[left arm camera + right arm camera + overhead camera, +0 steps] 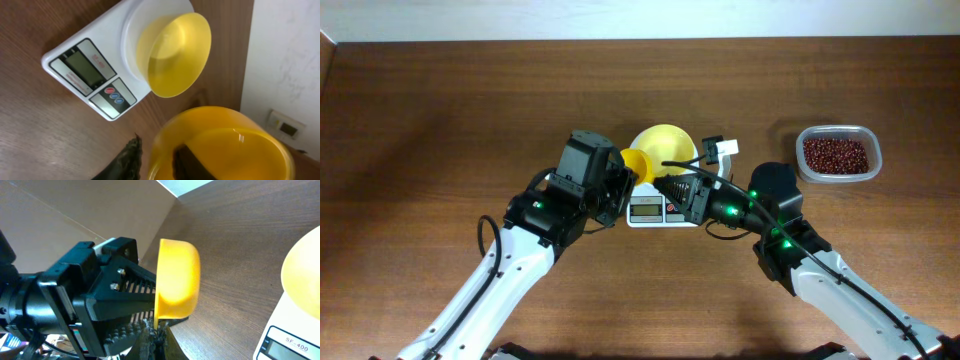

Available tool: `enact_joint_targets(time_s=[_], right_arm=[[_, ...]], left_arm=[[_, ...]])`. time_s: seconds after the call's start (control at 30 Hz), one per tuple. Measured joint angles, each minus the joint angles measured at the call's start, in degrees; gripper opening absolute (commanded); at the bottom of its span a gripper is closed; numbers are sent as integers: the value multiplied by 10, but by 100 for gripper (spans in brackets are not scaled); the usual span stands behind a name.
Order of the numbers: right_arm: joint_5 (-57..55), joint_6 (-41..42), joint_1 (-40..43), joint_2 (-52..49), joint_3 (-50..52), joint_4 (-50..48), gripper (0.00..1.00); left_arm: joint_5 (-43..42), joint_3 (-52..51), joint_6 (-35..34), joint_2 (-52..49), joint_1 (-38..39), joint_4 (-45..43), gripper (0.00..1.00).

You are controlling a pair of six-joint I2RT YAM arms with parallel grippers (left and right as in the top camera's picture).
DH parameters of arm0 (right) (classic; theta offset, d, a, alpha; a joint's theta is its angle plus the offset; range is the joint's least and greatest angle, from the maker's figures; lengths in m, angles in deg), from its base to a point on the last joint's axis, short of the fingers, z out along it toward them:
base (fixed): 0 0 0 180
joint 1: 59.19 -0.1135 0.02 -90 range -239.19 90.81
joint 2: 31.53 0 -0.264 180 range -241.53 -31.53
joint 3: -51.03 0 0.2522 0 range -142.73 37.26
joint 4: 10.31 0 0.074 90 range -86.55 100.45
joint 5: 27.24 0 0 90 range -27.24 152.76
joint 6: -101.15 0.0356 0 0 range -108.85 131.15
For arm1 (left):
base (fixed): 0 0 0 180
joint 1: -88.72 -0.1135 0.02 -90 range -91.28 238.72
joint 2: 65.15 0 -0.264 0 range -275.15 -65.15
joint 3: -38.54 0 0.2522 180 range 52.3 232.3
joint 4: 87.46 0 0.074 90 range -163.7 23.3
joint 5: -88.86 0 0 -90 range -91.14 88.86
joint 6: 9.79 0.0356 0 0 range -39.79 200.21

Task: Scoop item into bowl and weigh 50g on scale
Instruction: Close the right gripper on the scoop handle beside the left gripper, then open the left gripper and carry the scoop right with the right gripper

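Observation:
The pale yellow bowl point(667, 145) sits empty on the white scale point(646, 210); both also show in the left wrist view, bowl point(175, 55) on scale point(85, 65), and at the right edge of the right wrist view, bowl point(302, 280) and scale point(290, 342). A small yellow scoop point(635, 165) hangs just left of the bowl, empty point(225, 145). My left gripper point(620, 185) point(155, 150) is slightly open at the scoop's cup wall. My right gripper point(660, 183) point(156, 332) is shut on the thin lower edge of the scoop point(177, 280). The red-brown beans point(836, 154) lie far right.
The beans fill a clear plastic tub point(800, 170) at the right rear. A small white piece is part of the right arm's gripper. The left arm's black body point(120, 295) fills the right wrist view's left half. Both arms meet above the scale.

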Motion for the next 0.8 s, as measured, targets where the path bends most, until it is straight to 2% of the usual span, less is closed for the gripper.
enact_joint_targets(time_s=[0.2, 0.33, 0.5, 0.67, 0.8], right_arm=[[-10, -23, 0, 0, 0, 0, 4], [-38, -56, 0, 0, -1, -4, 4], [-104, -110, 1, 10, -15, 12, 4], [-162, -158, 2, 5, -12, 35, 4], [-177, -172, 26, 4, -11, 35, 4]], left_arm=[[0, 0, -3, 0, 0, -22, 42], [8, -1, 28, 0, 0, -81, 50], [10, -4, 154, -1, 1, -168, 69], [11, -3, 292, 5, 1, -194, 86], [12, -3, 375, 20, 1, -193, 88]])
